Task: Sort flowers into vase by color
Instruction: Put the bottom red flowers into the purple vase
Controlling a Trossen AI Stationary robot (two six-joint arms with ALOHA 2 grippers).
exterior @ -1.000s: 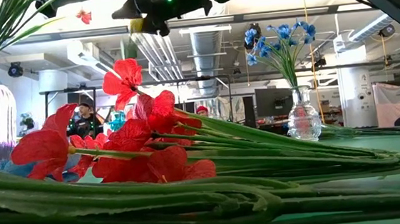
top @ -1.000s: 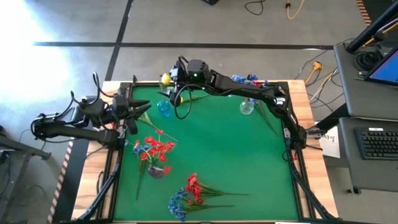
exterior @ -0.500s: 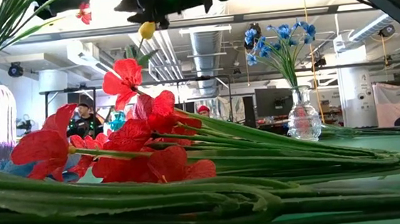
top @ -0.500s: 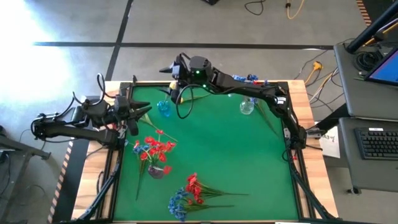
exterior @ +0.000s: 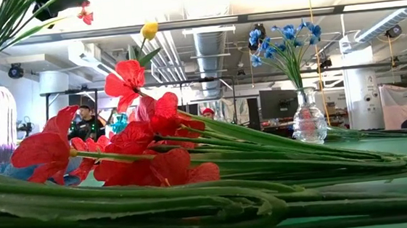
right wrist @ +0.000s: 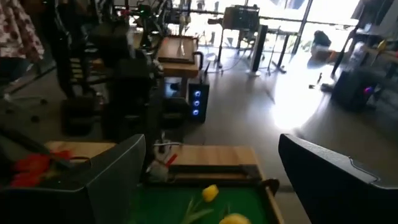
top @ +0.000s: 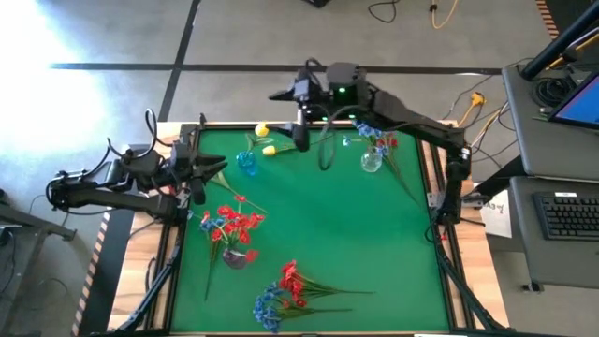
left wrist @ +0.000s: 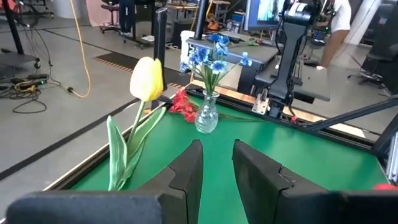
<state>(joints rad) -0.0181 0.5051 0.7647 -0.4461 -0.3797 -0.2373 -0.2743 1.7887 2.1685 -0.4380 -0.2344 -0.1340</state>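
One yellow flower stands with its stem in a small blue vase (top: pixel 247 164) at the far left, and another lies beside it; one bud shows in the low view (exterior: pixel 149 29). My right gripper (top: pixel 281 96) hovers wide open above the table's far edge, to the right of them, with nothing between its fingers (right wrist: pixel 211 140). My left gripper (top: pixel 208 168) waits at the left edge, fingers a little apart (left wrist: pixel 217 149) and nothing seen between them. Blue flowers (top: pixel 379 140) stand in a clear vase (exterior: pixel 308 116). Red flowers (top: pixel 234 223) rise from a vase (top: pixel 234 255).
Loose red flowers (top: pixel 292 281) and blue flowers (top: pixel 270 304) lie in a pile near the front edge, their stems pointing right. A black frame (top: pixel 440 187) borders the green mat (top: pixel 374 243). A desk with a keyboard (top: pixel 566 215) stands to the right.
My right gripper has risen from beside the yellow flower over the blue vase and gone toward the table's right and far edge, out of the low view. The yellow flower stays standing in the vase.
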